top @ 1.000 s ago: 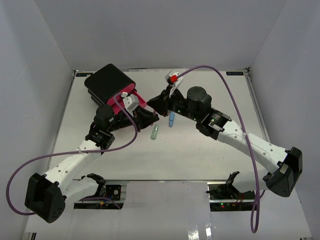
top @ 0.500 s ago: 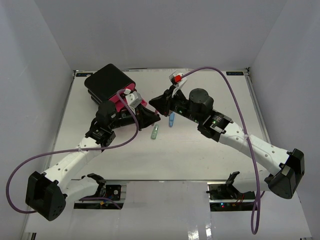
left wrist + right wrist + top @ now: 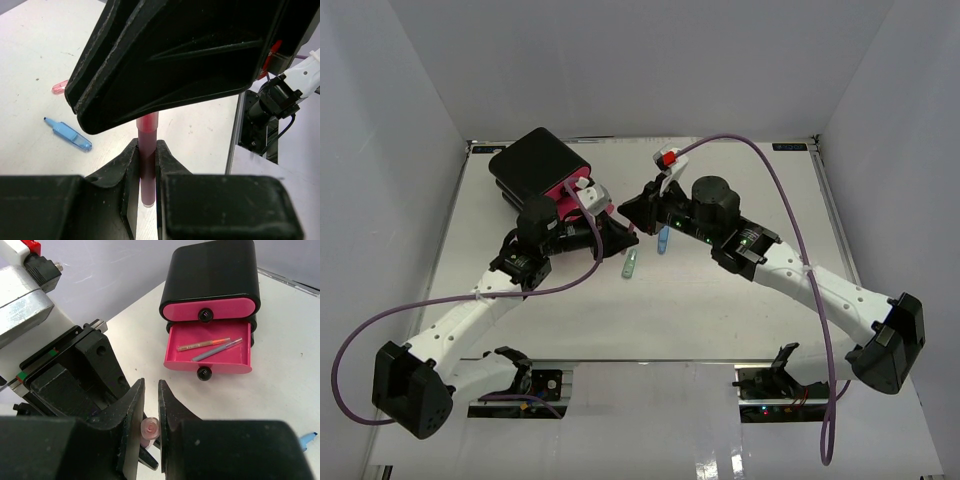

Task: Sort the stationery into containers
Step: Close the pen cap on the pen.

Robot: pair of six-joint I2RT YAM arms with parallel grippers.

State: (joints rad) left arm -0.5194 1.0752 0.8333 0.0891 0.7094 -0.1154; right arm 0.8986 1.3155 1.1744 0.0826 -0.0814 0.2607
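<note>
A pink pen [image 3: 148, 142] stands between my two grippers, and both are shut on it. My left gripper [image 3: 146, 146] clamps its lower part, while the right gripper [image 3: 150, 386] pinches its upper end [image 3: 150, 428] from the side. In the top view the left gripper [image 3: 617, 237] and right gripper [image 3: 632, 209] meet just right of the black box of containers [image 3: 533, 162]. That box [image 3: 210, 270] has its top pink drawer [image 3: 175, 311] closed. The middle drawer [image 3: 175, 362] is pulled out, with an orange pen [image 3: 202, 344] and a grey-blue pen [image 3: 216, 350] inside. The lowest drawer is hidden.
On the table lie a blue pen [image 3: 663, 240] and a small green piece [image 3: 630, 264]. The left wrist view shows the blue pen [image 3: 69, 135] and a pink piece [image 3: 59, 87]. Purple cables arc over both arms.
Both wrists have shifted slightly where they meet, the left one a little to the right. The pink pen stays gripped by both grippers.
</note>
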